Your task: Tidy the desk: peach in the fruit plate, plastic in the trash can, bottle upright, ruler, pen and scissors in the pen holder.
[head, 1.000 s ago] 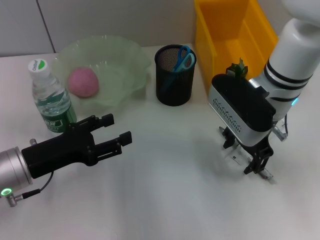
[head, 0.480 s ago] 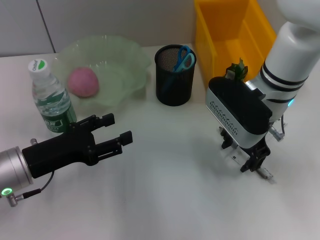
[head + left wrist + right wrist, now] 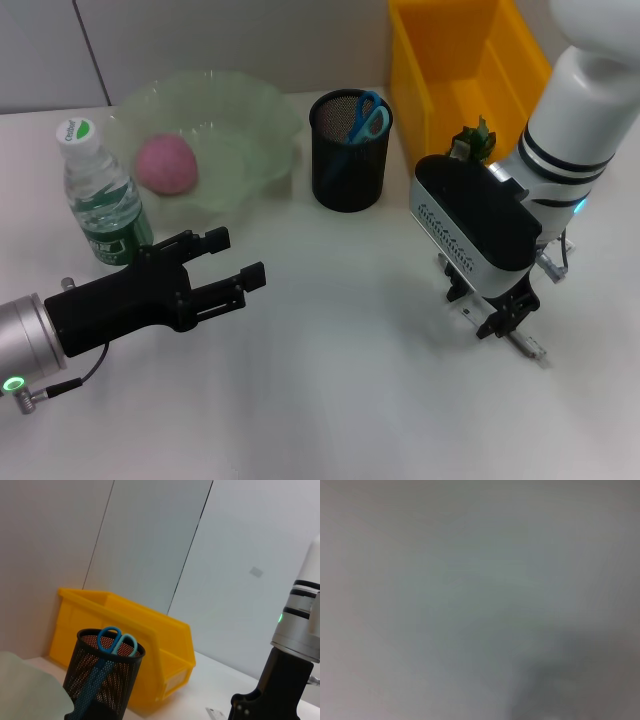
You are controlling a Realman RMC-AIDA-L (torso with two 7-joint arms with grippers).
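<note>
White desk (image 3: 330,400) carries the right gripper (image 3: 497,322) closing around a slim pen low beside the yellow bin (image 3: 440,70), left gripper (image 3: 228,262) idle, spread; peach (image 3: 166,164) plated, bottle (image 3: 100,195) upright, blue scissors (image 3: 366,117) in the black mesh holder (image 3: 349,150).

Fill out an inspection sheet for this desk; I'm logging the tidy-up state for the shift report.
Surface: white desk, no spills seen.
Job's things: peach in the green fruit plate; bottle upright beside the plate; scissors standing in the black mesh pen holder; a slim silver-white item, the pen, flat on the desk under the right gripper; ruler and plastic not seen.
Clutter: nothing seen.
Grippers: left gripper open, hovering near the bottle; right gripper lowered onto the slim item, finger state unclear.
Cables: thin wires at both wrists.
Surroundings: yellow bin behind the right arm; white wall panels.
</note>
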